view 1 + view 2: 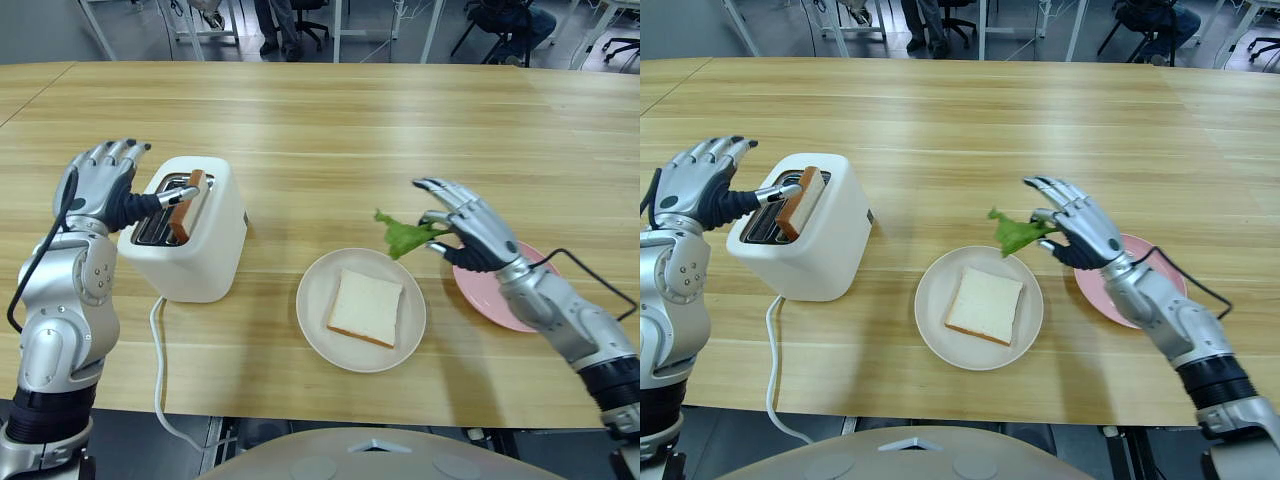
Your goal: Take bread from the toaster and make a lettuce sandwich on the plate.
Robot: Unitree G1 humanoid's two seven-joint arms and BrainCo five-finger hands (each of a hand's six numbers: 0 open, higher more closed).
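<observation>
Left eye view, with the white plate [310, 285] taken as the middle of the dial on the wooden table [330, 130]. Flat on that plate, one pale bread slice [365, 307], top face bare, edges at a slight angle to the table's near edge. At 9 o'clock, well apart from the plate, a white toaster [200, 250], upright, slots facing up, with a browned slice [186, 205] standing in a slot and sticking out above the top. From the toaster's foot toward 6 o'clock, a white cord [157, 370] trailing over the near table edge. At 9 o'clock of the toaster, just beside it, the left hand [100, 180] — spread wide, gripping nothing, long fingers pointing up, thumb stretched out above the browned slice, not touching it. At about 1 o'clock of the white plate, the right hand [470, 235], pinched shut around a green lettuce leaf [403, 237] — leaf held in the air, sticking out toward 9 o'clock from the fingers, over the plate's far right rim, clear of the bread slice. At 3 o'clock, just beside the white plate, a pink plate [485, 295], partly covered by the right hand and wrist above it.
</observation>
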